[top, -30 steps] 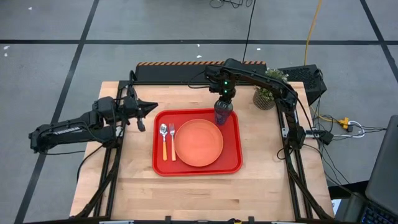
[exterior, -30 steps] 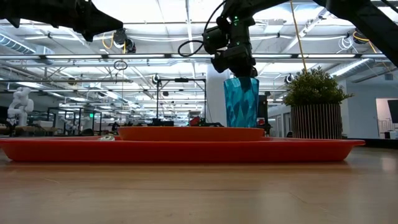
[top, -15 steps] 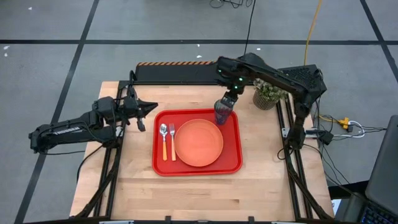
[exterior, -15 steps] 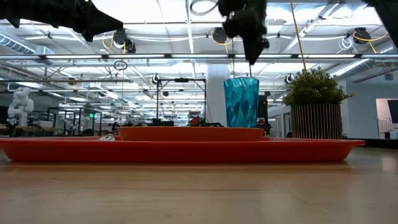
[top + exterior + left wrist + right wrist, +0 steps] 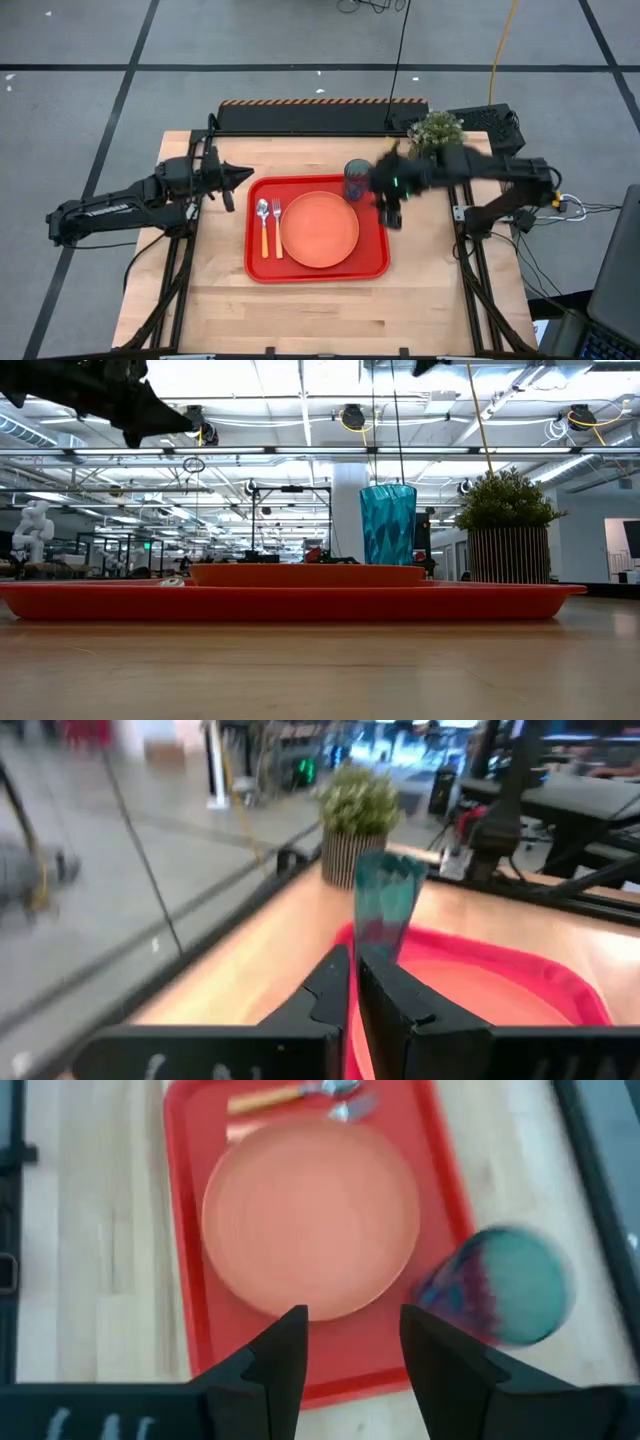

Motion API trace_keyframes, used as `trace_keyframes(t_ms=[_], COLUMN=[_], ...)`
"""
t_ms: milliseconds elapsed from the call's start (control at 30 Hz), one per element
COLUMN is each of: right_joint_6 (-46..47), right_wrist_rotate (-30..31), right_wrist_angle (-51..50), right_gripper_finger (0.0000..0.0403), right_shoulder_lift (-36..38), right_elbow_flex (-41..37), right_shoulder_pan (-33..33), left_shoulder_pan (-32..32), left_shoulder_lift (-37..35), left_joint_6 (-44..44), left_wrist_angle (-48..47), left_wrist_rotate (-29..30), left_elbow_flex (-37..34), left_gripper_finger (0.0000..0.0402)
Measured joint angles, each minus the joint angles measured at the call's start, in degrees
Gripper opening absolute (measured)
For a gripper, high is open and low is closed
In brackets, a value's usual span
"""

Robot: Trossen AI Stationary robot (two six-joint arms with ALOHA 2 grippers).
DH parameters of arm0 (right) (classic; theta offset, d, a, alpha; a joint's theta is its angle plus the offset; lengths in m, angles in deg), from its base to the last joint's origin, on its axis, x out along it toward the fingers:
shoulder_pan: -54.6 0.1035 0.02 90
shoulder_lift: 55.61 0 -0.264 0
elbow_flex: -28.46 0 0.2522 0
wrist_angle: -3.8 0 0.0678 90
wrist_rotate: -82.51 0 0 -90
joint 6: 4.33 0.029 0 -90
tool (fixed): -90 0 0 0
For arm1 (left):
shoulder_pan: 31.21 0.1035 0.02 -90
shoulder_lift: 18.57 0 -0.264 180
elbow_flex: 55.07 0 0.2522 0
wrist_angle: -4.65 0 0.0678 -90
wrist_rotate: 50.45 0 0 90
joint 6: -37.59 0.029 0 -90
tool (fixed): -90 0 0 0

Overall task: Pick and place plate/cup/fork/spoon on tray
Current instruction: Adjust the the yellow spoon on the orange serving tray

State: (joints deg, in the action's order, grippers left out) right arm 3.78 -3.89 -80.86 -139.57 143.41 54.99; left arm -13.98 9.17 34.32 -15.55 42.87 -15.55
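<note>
The red tray (image 5: 372,262) lies mid-table. On it lie the round orange plate (image 5: 320,229) and, left of the plate, the spoon (image 5: 263,213) and the fork (image 5: 278,213). The teal-blue cup (image 5: 358,179) stands upright on its base in the tray's far right corner; it also shows in the low view (image 5: 388,525). My right gripper (image 5: 350,1342) is open and empty, in the air over the tray's right edge (image 5: 392,205), near-right of the cup (image 5: 505,1285). My left gripper (image 5: 238,175) is shut and empty, above the table left of the tray, pointing at the cup (image 5: 385,905).
A small potted plant (image 5: 432,135) stands at the table's far right corner, just beyond the cup. Bare wood lies in front of the tray, along the table's near edge (image 5: 320,320), and to the tray's left under my left arm.
My right gripper has left the cup's rim, risen clear of it, and swung toward the table's right and near edges. The cup stays upright in the tray's far right corner. My left gripper has turned a little in place.
</note>
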Motion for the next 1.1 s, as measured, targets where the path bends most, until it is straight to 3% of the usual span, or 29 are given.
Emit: trace_keyframes(t_ms=[333,567,700,867,1100], right_joint_6=[20.0,22.5,20.6,17.0,12.1], right_wrist_rotate=[0.9,0.8,0.8,1.2,8.8], right_wrist_angle=[3.5,16.1,23.4,26.8,28.2], right_gripper_finger=[0.0153,0.0153,0.0153,0.0153,0.0153], right_shoulder_lift=[9.8,15.0,17.5,20.0,22.2], right_elbow_flex=[-33.7,-49.3,-54.9,-57.9,-59.5], right_shoulder_pan=[7.6,9.0,9.1,9.1,9.1], left_shoulder_pan=[-3.8,-7.0,-7.9,-8.3,-15.7], left_shoulder_lift=[6.3,16.6,20.7,23.5,30.1], left_joint_6=[-12.7,-26.4,-31.8,-33.6,-33.2], left_wrist_angle=[-11.3,-27.8,-30.0,-23.8,-15.1], left_wrist_rotate=[-0.2,-2.2,-1.7,-0.4,-0.3], left_elbow_flex=[2.8,2.8,2.8,2.8,2.8], left_gripper_finger=[0.0026,0.0026,0.0026,0.0026,0.0026])
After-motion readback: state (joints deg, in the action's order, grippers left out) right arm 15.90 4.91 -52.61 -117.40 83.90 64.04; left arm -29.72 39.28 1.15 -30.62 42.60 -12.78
